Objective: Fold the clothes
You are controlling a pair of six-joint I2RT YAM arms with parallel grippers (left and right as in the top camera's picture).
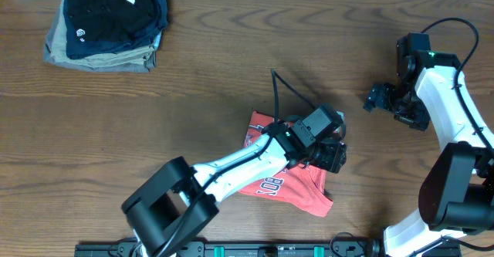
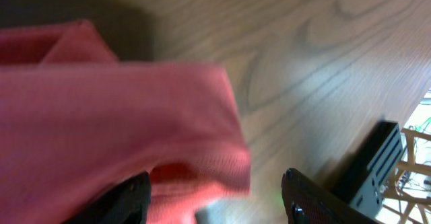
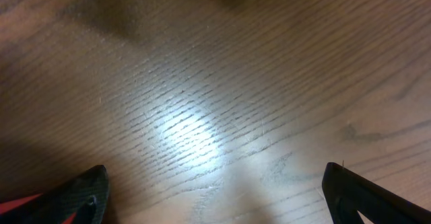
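One coral T-shirt (image 1: 306, 192) beneath parted left jaws; right jaws wide; one folded stack (image 1: 108, 21)

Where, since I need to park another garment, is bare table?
Bare brown wooden table runs between the folded dark-and-khaki garment stack and the right gripper. Crowded: bottom centre, where the left gripper overlies the coral-red T-shirt.

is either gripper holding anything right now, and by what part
Nothing is clamped: the left gripper stands open at the edge of the red T-shirt; the right gripper is open above the table.
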